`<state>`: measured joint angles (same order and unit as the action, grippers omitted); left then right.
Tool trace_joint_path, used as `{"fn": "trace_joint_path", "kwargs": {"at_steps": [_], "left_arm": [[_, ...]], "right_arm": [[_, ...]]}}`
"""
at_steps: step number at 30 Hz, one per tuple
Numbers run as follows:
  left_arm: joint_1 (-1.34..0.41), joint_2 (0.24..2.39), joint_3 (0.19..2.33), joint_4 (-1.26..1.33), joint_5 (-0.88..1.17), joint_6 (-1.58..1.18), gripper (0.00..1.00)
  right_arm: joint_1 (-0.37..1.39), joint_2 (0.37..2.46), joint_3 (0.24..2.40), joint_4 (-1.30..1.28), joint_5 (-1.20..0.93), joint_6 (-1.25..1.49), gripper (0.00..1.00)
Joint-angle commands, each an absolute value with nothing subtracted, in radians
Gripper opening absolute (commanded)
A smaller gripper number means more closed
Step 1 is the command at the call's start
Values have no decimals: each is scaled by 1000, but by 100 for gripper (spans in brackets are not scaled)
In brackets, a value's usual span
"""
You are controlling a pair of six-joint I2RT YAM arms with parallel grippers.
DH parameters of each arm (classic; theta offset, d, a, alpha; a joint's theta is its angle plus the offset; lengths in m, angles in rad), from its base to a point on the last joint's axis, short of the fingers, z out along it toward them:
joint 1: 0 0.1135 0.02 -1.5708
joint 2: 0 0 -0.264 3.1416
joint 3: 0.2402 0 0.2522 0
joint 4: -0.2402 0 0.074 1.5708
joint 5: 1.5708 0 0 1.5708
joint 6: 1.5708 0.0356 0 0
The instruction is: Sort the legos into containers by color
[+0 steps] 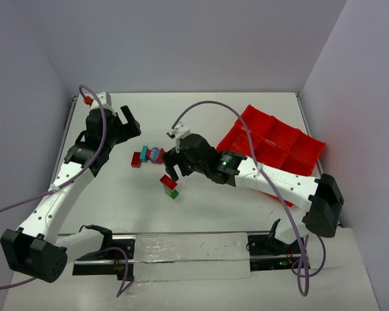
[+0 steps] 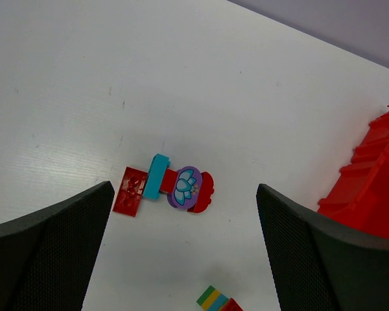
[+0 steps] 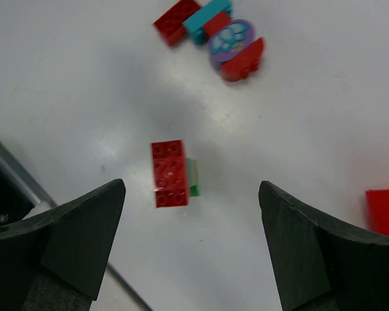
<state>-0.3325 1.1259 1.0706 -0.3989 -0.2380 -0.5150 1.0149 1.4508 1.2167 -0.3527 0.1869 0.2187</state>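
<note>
A joined cluster of legos (image 1: 148, 155) lies mid-table: a red plate (image 2: 130, 190), a teal brick (image 2: 157, 176), a rounded purple piece (image 2: 185, 186) and a red rounded piece (image 2: 206, 193). A red brick (image 1: 168, 182) stacked on a green piece (image 1: 174, 193) lies just in front of it. This stack is centred in the right wrist view (image 3: 168, 173). The red divided tray (image 1: 272, 144) stands at the right. My left gripper (image 1: 132, 123) is open and empty, left of the cluster. My right gripper (image 1: 174, 170) is open and empty above the red-on-green stack.
A rail with a transparent strip (image 1: 188, 256) runs along the near edge between the arm bases. Grey walls close in the left, back and right. A tray corner (image 3: 384, 210) shows at the right of the right wrist view.
</note>
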Motion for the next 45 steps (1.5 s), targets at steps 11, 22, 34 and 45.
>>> {"fn": "trace_joint_path", "kwargs": {"at_steps": [11,22,34,45], "left_arm": [[-336,1111,1110,-406,-271,-501,99],[-336,1110,1111,-406,-262,-503,99],[-336,1108,1111,-403,-262,-500,99],[-336,1097,1112,-405,-264,-499,99]], "right_arm": [[1127,1667,1311,-368,135,124,87],[1127,1743,1329,-369,211,142,76],[1128,1775,1347,-374,212,139,52],[1126,1780,1350,-385,222,140,18]]}}
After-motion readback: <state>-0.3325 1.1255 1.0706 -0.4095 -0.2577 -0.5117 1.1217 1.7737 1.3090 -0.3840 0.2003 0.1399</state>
